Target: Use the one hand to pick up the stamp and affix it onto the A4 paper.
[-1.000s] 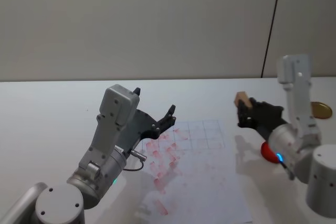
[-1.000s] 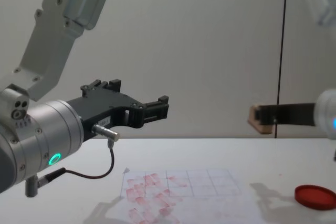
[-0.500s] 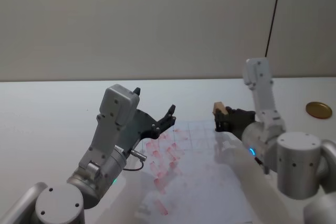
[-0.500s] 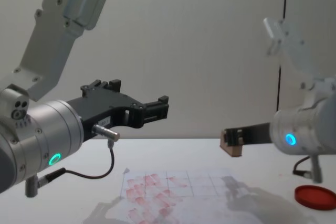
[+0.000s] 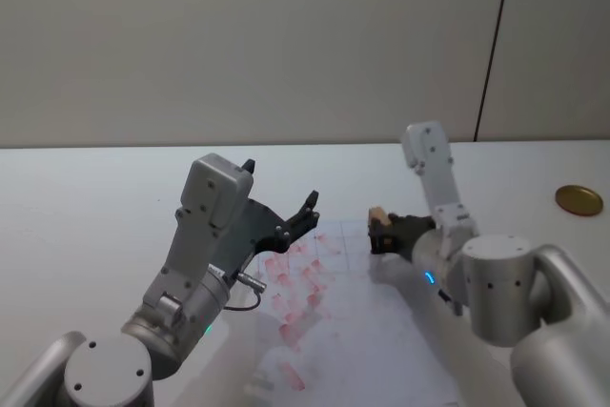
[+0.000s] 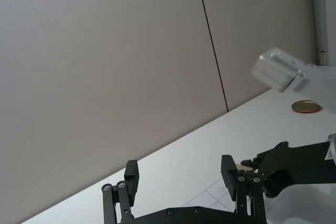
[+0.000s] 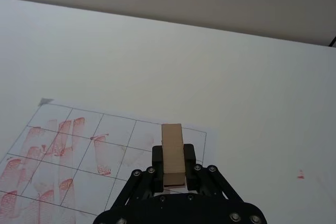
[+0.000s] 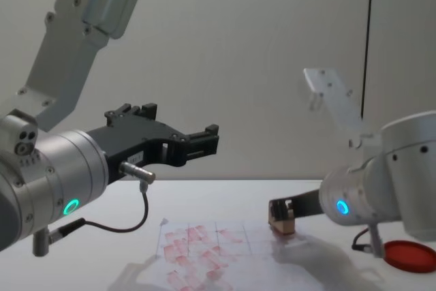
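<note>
1. Looking down in the head view, the right gripper (image 5: 381, 235) sits over the far right corner of the A4 paper (image 5: 362, 331), its black fingers clamped on the stamp (image 5: 377, 215). The left gripper (image 5: 281, 188) hangs above the paper's left part, its fingers spread wide with nothing between them. A gold disc (image 5: 579, 200) lies on the white table (image 5: 95, 197), well off to the right.
2. The left wrist view shows that arm's two fingers far apart and bare. Beyond them, the right gripper nips a sliver of tan wood above the pencilled grid.
3. The right wrist view shows the wooden block pinched between both fingers, projecting past the fingertips. It lies over the last grid square at the paper's corner. Pinkish-red marks fill squares further along the sheet.
4. The chest view shows the stamp low at the sheet's far edge. Whether it touches the paper cannot be told. A red ink pad (image 8: 411, 255) lies near the right edge.
</note>
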Motion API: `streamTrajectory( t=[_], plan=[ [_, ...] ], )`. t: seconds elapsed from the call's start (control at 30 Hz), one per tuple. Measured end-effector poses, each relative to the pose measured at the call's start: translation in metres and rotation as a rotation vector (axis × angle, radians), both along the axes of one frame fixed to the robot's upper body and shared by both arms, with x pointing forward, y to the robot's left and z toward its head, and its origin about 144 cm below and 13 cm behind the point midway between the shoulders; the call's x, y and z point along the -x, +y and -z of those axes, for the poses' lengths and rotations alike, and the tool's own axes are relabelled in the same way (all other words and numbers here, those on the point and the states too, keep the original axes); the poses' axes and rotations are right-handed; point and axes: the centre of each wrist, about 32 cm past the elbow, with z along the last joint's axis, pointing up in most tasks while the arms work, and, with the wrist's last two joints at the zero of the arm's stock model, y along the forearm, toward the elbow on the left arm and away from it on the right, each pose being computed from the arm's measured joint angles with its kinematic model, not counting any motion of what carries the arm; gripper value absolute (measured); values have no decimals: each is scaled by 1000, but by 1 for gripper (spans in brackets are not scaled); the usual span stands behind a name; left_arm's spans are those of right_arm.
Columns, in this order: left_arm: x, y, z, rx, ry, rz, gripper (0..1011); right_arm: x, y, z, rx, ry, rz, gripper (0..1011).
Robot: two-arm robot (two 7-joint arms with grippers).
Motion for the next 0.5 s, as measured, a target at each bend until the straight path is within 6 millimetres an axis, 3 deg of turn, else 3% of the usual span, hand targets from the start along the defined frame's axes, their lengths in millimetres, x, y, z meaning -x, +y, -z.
streamTrajectory(
  t=[0.5],
  plan=[
    [0,0,0,0,0,0,993,-17,9,15,41,42,-27,213]
  ],
)
